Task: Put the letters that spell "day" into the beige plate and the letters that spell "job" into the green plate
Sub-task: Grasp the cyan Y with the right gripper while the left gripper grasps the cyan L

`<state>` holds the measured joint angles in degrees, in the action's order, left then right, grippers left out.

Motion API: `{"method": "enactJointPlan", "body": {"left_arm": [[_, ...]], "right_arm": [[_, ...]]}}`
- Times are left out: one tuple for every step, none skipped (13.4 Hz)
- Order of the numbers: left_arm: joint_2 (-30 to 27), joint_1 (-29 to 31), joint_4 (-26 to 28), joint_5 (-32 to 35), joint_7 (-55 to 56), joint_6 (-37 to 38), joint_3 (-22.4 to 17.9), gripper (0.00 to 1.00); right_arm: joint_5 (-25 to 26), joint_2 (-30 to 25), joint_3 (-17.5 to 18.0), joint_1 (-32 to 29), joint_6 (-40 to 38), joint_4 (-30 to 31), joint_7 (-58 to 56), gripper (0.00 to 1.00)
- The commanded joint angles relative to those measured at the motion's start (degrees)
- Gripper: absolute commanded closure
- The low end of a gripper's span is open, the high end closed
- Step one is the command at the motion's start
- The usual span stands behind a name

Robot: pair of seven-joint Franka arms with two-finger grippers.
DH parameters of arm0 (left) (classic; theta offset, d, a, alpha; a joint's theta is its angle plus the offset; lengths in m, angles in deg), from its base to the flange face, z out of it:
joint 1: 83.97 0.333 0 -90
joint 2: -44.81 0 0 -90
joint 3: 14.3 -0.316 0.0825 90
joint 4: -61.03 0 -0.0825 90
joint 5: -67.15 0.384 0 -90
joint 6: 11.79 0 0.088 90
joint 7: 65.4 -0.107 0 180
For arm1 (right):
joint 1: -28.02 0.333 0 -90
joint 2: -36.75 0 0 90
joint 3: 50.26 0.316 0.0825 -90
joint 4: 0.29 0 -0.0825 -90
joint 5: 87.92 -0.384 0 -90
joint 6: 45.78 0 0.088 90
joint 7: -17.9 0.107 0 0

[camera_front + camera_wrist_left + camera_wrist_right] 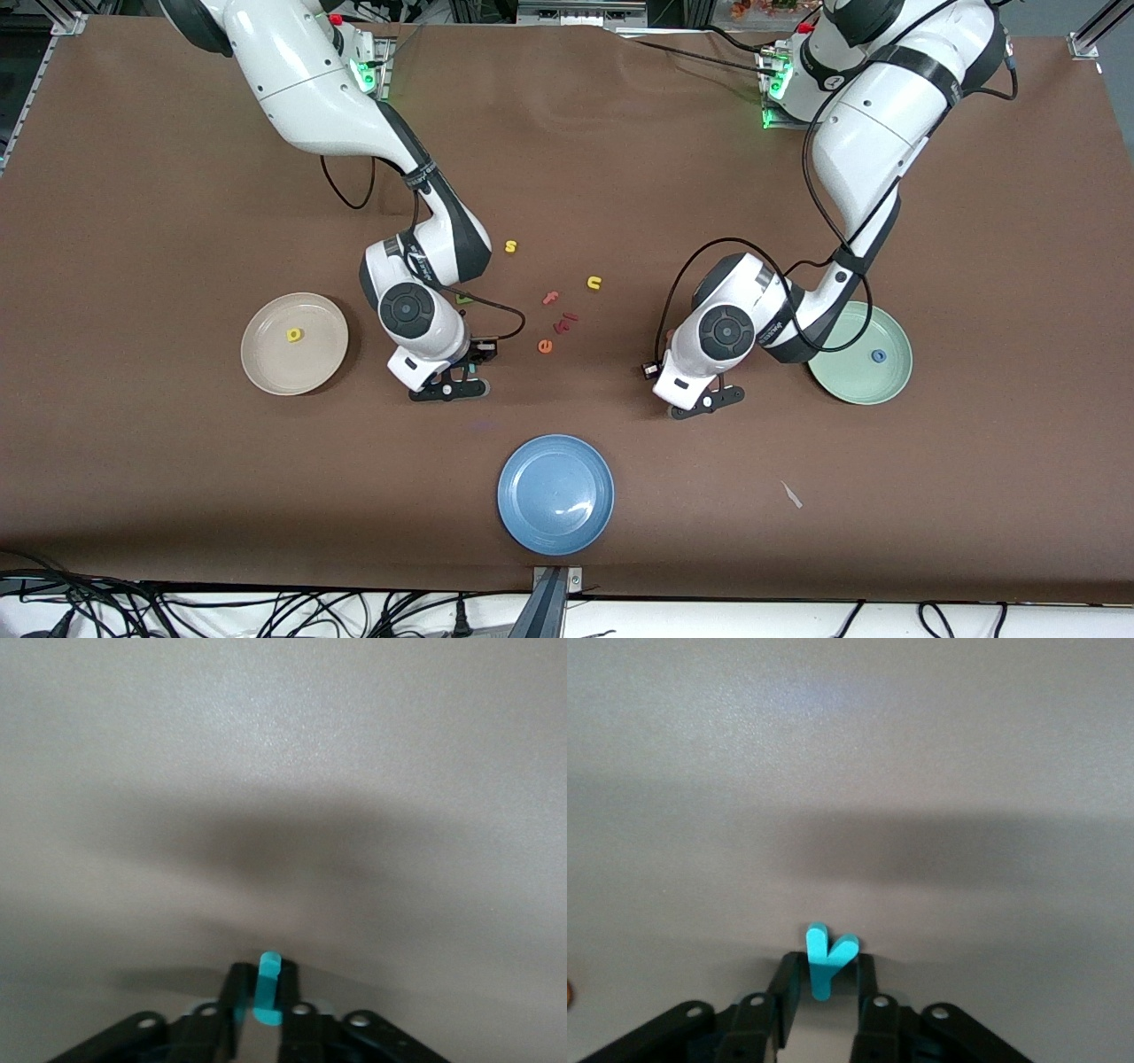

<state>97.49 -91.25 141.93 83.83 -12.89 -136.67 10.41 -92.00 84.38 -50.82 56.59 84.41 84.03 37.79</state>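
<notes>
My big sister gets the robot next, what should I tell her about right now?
Left gripper: shut on the teal j, low over the table beside the green plate.
Right gripper: closed on the teal y, low over the table beside the beige plate.
Done: yellow letter in the beige plate, blue o in the green plate.
Left: y to beige, j to green. A green letter peeks out by the right arm; a salmon letter lies mid-table. The green one probably still needs sorting.
</notes>
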Motion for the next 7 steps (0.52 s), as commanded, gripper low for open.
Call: {"method": "enactJointPlan", "body": {"left_arm": [[-0.03, 0.07, -1.80, -0.95, -0.92, 0.78, -0.54, 1.00], [-0.82, 0.25, -1.89, -0.95, -0.92, 1.13, -0.54, 1.00], [-2.22, 1.30, -1.89, -0.87, -0.92, 1.92, -0.45, 1.00], [-3.98, 2.79, -1.80, -0.95, -1.01, 4.10, 0.07, 1.00], [-5.47, 4.11, -1.80, -0.95, -1.27, 7.60, 0.16, 1.00], [-7.32, 5.95, -1.80, -0.95, -3.28, 11.03, 0.25, 1.00], [-9.08, 7.97, -1.80, -1.04, -5.99, 14.28, 0.17, 1.00]], "right_arm": [[0.48, 1.77, 0.21, -0.09, -0.11, -2.58, -0.12, 0.72], [0.56, 1.68, 0.21, -0.09, -0.11, -2.58, -0.12, 0.75], [0.56, 1.77, 0.21, -0.09, -0.19, -2.58, -0.20, 0.76], [0.48, 1.68, 0.21, -0.09, -0.28, -2.58, -0.12, 0.78], [0.48, 1.59, 0.21, -0.09, -0.46, -2.67, -0.20, 0.80], [0.39, 1.59, 0.21, -0.09, -0.54, -2.67, -0.12, 0.82], [0.39, 1.51, 0.21, -0.09, -0.55, -2.67, -0.12, 0.85]]}}
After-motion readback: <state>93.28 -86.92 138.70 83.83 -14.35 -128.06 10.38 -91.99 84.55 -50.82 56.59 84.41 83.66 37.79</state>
